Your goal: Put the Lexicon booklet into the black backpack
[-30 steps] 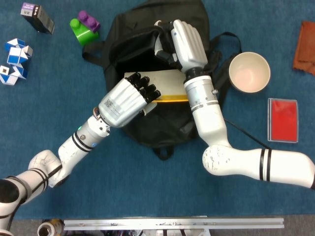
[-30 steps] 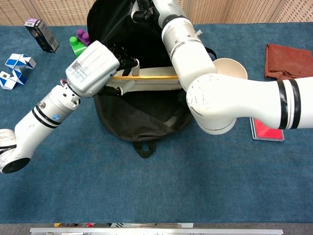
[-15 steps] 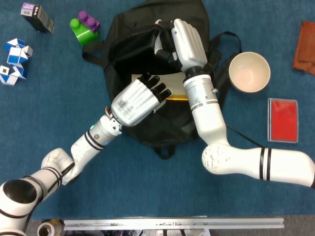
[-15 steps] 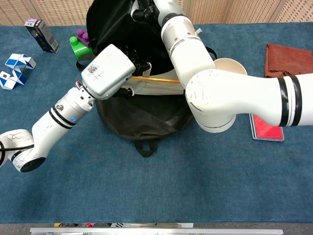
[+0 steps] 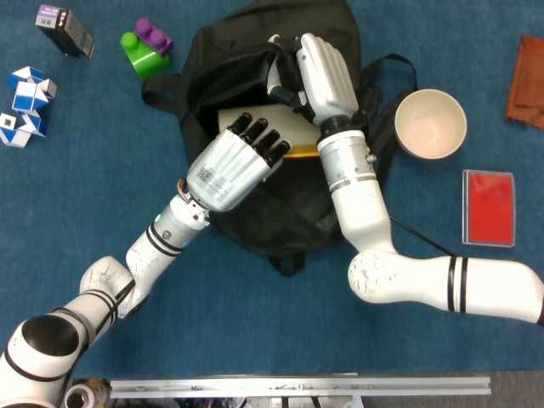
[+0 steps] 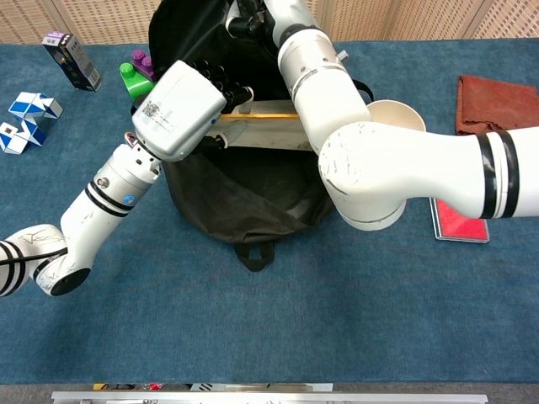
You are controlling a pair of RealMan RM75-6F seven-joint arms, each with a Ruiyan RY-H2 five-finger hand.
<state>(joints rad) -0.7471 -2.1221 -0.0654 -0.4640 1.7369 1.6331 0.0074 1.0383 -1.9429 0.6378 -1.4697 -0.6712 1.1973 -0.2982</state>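
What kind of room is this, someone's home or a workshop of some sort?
Most likely a lab or test bench, not a home. A blue-covered table holds unrelated items: a toy block, a puzzle snake, a cup, a black backpack. A metal rail edges the table.

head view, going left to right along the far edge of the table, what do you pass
blue and white puzzle snake → small dark box → green and purple blocks → black backpack → cream bowl → red card → brown cloth

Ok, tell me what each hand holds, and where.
Left hand grips the Lexicon booklet by its left end. Right hand holds the black backpack at its opening's rim.
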